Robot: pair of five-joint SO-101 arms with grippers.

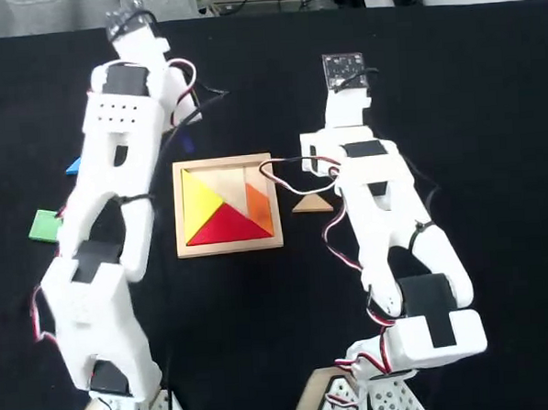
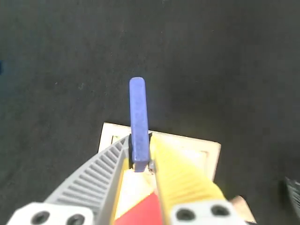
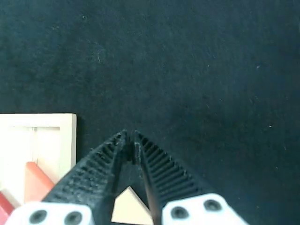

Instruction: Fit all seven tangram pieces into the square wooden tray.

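Tray (image 1: 224,162) lies under left hand (image 2: 139,140) clamped on a blue piece (image 2: 137,103); right hand (image 3: 130,138), pressed together, near tan triangle (image 1: 312,203).

The left claw (image 1: 183,127) grips a dark blue piece (image 1: 187,141). The wooden tray (image 1: 228,247) lies just beside it, a green piece (image 1: 45,225) well apart.

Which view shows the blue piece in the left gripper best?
Left wrist view: the blue piece stands edge-on, clamped in the left gripper over the wooden tray's corner. The high view catches a thin blue sliver of it past the tray's rim.
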